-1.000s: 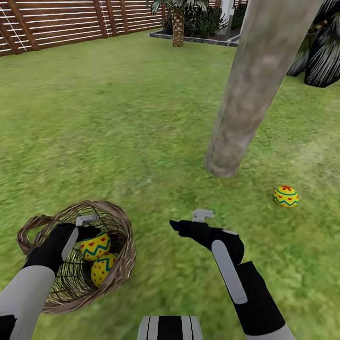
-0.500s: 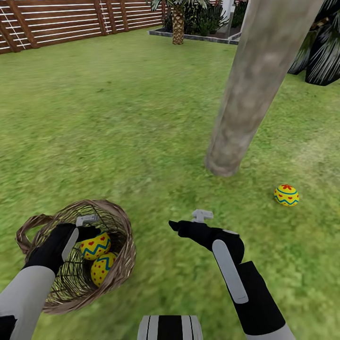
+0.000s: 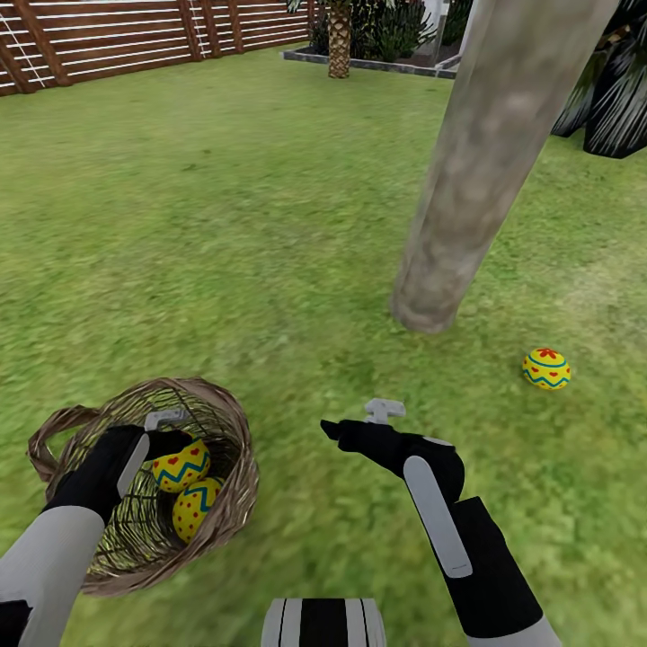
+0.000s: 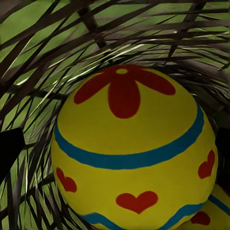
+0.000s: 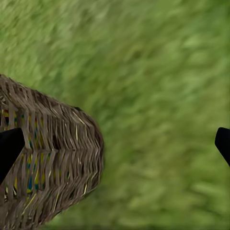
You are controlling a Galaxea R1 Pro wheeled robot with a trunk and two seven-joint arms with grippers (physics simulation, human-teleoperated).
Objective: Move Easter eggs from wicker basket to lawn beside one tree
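Since the earlier frames only the camera tilted slightly. The left gripper [image 3: 171,431] stays inside the basket [image 3: 229,503] with jaws apart around the upper egg [image 3: 181,465]; the right gripper [image 3: 355,424] hangs wide open over the lawn [image 3: 225,225].

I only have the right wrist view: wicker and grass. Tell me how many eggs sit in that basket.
Observer: Two. In the head view, an upper egg and a lower egg lie close together in the wicker basket.
Operator: Report the left gripper.
Observer: The left gripper is inside the basket, jaws open on either side of the upper egg.
Operator: Give me the third egg.
Observer: The third egg lies on the lawn, right of the base of the tree and apart from the trunk.
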